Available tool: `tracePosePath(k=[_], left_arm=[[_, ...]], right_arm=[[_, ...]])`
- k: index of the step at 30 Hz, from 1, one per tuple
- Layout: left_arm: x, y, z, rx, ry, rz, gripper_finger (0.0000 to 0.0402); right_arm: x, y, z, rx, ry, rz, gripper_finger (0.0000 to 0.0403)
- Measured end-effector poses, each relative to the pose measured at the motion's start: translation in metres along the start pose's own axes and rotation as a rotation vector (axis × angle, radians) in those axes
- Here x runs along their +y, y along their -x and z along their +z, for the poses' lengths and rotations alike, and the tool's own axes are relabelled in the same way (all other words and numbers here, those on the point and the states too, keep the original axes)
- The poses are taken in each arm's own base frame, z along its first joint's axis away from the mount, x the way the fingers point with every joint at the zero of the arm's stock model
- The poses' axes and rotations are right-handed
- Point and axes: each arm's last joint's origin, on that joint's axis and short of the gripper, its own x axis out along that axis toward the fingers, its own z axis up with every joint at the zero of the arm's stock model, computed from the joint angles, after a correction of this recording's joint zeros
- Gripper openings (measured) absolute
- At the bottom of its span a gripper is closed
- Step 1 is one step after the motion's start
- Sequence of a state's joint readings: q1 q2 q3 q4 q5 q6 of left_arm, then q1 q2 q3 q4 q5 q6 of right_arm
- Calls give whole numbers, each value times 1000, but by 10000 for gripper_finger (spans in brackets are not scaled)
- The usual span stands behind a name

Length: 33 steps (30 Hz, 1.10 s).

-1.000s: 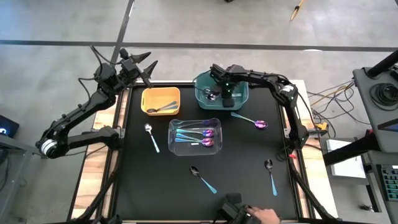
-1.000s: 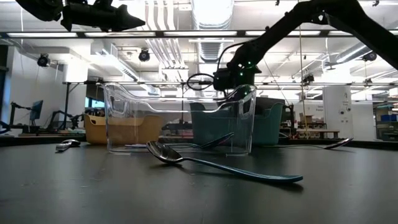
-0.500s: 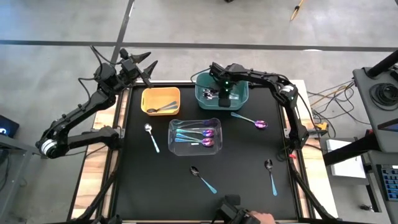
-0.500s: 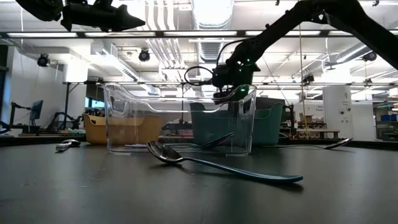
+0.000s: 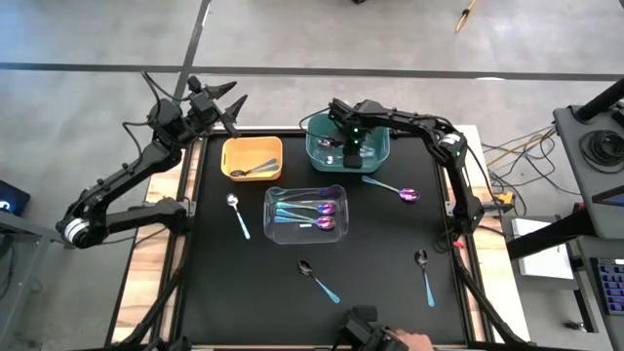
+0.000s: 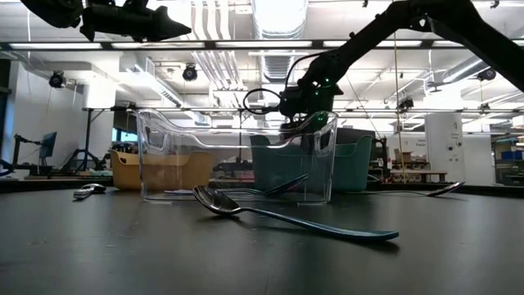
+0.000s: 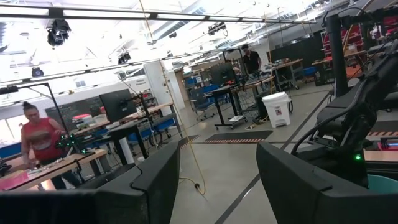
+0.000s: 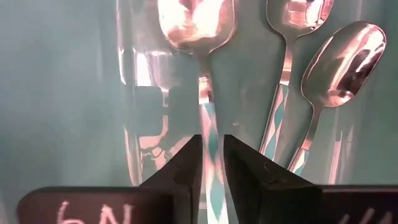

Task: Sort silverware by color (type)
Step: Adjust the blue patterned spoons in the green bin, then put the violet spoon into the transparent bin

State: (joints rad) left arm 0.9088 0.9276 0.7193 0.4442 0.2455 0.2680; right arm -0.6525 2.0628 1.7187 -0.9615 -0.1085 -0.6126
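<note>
Since the earlier frames your right gripper (image 5: 348,146) has shifted slightly inside the teal bin (image 5: 377,156), to the left, and its fingers have begun to part. In the right wrist view a narrow gap shows between the two fingers (image 8: 186,168), and the teal handle of a silver spoon (image 8: 198,25) lies in that gap, bowl away from the wrist. Whether the pads still pinch the handle cannot be told; my judgement is that you are letting it go, since the spoon lies flat alongside two other silver-bowled spoons (image 8: 311,68) on the bin floor.

The placement is consistent with the sort: silver bowls in the teal bin, iridescent purple-pink spoons (image 5: 310,209) in the clear bin (image 5: 270,229) in front of the teal one, and two dark spoons (image 5: 255,170) in the yellow bin (image 5: 230,146) to the left of it.

Still loose on the black surface (image 5: 370,273): a purple-bowled spoon (image 5: 392,188) just in front and right of the teal bin, a silver spoon (image 5: 238,215) well to its front left, beside the clear bin, and two dark-bowled spoons, one (image 5: 319,279) beyond the clear bin toward the near edge and one (image 5: 425,275) toward the near right corner.

Your left gripper (image 5: 230,105) waits raised behind the yellow bin, off the surface's far edge, fingers spread wide and holding nothing; it is parked clear of the right arm's reach into the teal bin.

Finding: the sort is partly done, with four spoons outstanding.
</note>
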Motion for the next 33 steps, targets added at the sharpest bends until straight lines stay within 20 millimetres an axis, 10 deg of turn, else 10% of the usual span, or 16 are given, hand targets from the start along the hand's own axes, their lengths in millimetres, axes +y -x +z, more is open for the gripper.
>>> tracePosePath(k=[16, 33], left_arm=[[0, 0, 0, 1, 158, -1, 194], [-27, -1, 5, 73, 688, -385, 194]], right_arm=[[2, 27, 2, -55, -43, -41, 72], [19, 109, 3, -374, -96, -109, 10]])
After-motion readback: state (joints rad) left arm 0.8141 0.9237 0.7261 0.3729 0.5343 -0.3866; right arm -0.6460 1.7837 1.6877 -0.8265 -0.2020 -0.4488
